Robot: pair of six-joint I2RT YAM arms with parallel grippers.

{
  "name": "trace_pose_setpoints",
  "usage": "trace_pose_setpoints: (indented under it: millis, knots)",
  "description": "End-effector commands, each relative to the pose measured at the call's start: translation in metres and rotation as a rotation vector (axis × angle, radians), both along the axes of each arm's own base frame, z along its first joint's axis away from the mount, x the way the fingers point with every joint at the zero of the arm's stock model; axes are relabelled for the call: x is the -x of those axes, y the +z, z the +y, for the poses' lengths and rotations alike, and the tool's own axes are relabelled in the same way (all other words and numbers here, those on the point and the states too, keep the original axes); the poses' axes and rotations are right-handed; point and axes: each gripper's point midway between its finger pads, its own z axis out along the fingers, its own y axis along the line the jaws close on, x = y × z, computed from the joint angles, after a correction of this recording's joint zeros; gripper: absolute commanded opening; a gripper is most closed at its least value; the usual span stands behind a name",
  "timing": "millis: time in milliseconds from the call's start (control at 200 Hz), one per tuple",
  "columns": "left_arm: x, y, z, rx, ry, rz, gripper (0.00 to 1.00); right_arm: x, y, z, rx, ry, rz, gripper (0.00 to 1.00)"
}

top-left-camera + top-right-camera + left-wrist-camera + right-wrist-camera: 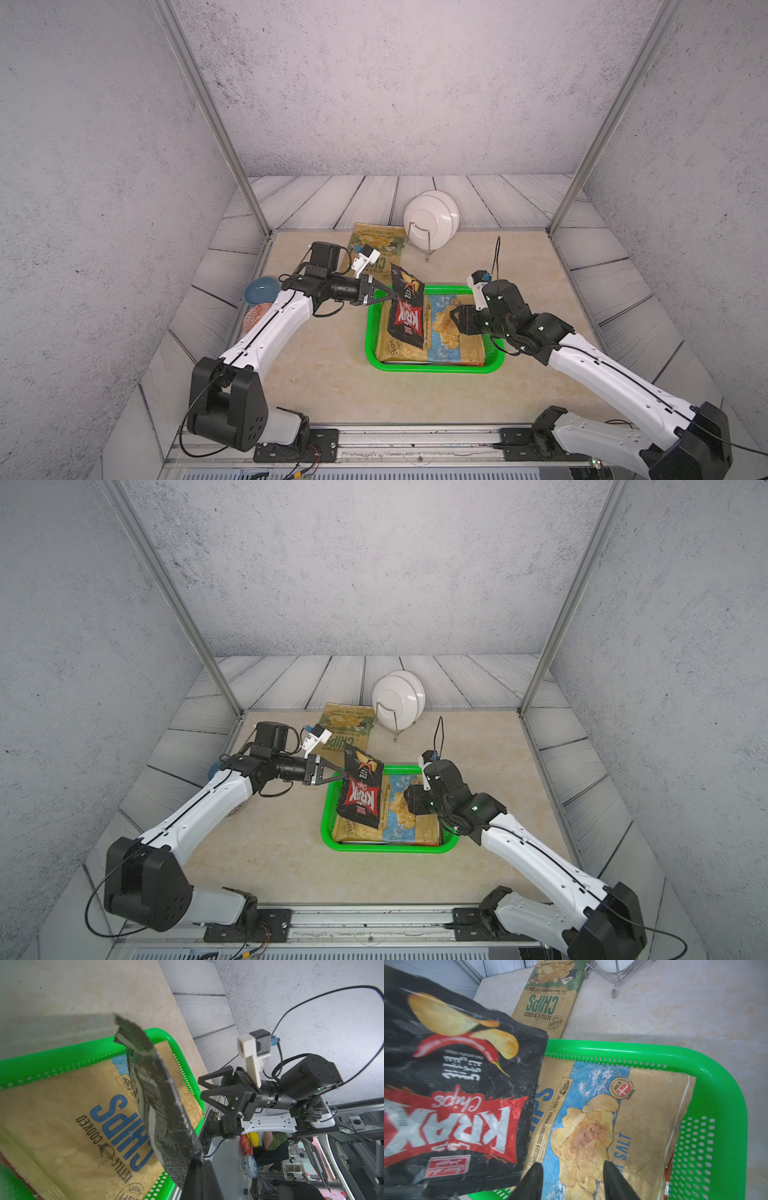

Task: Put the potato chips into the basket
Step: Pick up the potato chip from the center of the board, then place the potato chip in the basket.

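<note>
One black Krax bag (405,316) hangs pinched in the left pincer (392,290) over the green basket (432,368); the robot should lower it flat before releasing, while the right pincer (572,1164) hovers spread, empty

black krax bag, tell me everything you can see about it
The black Krax bag is a glossy, crinkly foil pouch with a red-and-white logo, pictured chips and a red chilli in front, white print behind, and a serrated seal. The left hand, shut, pinches its edge, so it hangs tilted over the green basket and the tan-and-blue chips bag inside. Whether its lower end touches that bag is unclear.
</note>
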Motion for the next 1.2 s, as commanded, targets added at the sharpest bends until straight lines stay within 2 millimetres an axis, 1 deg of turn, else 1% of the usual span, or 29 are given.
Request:
trace_pose_setpoints:
  millis: [0,65,200,245,330,390,475,525,560,590,661,761,841,901,1026,1116,1196]
  knots:
    - [-0.001,-0.023,0.001,-0.066,-0.013,-0.015,0.0,-0.002,0.006,0.003,-0.007,0.013,-0.008,0.51]
    - [0.0,-0.038,0.006,-0.126,-0.022,-0.023,0.0,-0.002,0.004,0.004,-0.006,0.022,-0.007,0.51]
    - [0.005,-0.059,0.014,-0.218,-0.044,-0.031,0.0,-0.001,0.001,0.007,-0.011,0.041,0.003,0.51]
    - [0.005,-0.065,0.018,-0.256,-0.049,-0.046,0.04,0.0,0.0,0.009,-0.013,0.05,0.006,0.51]
    - [0.006,-0.071,0.025,-0.326,-0.068,-0.085,0.21,-0.001,-0.002,0.015,-0.025,0.072,0.015,0.51]
    - [0.008,-0.072,0.029,-0.36,-0.089,-0.114,0.3,0.0,-0.004,0.022,-0.04,0.1,0.03,0.51]
    - [0.008,-0.072,0.036,-0.414,-0.102,-0.154,0.5,0.001,-0.007,0.032,-0.061,0.137,0.06,0.51]
    - [0.006,-0.072,0.041,-0.453,-0.1,-0.184,0.64,0.002,-0.009,0.037,-0.066,0.157,0.085,0.51]
    - [0.004,-0.071,0.045,-0.482,-0.093,-0.209,0.69,0.003,-0.01,0.039,-0.065,0.167,0.102,0.51]
    - [0.001,-0.069,0.049,-0.51,-0.085,-0.232,0.77,0.003,-0.011,0.041,-0.064,0.173,0.113,0.51]
    - [-0.006,-0.066,0.058,-0.57,-0.058,-0.286,0.86,0.003,-0.013,0.046,-0.076,0.184,0.128,0.51]
    - [-0.014,-0.057,0.064,-0.61,-0.026,-0.348,0.88,0.002,-0.014,0.051,-0.094,0.192,0.135,0.51]
    - [-0.018,-0.054,0.066,-0.627,-0.008,-0.37,0.87,0.002,-0.015,0.054,-0.105,0.199,0.142,0.51]
    - [-0.017,-0.053,0.065,-0.619,-0.026,-0.373,0.84,0.002,-0.017,0.055,-0.113,0.203,0.15,0.51]
    - [-0.011,-0.06,0.058,-0.583,-0.072,-0.345,0.77,0.004,-0.029,0.057,-0.113,0.204,0.187,0.51]
    - [-0.01,-0.066,0.055,-0.567,-0.077,-0.319,0.67,0.007,-0.039,0.058,-0.117,0.201,0.213,0.51]
    - [-0.01,-0.072,0.051,-0.554,-0.087,-0.309,0.66,0.01,-0.048,0.056,-0.108,0.196,0.234,0.51]
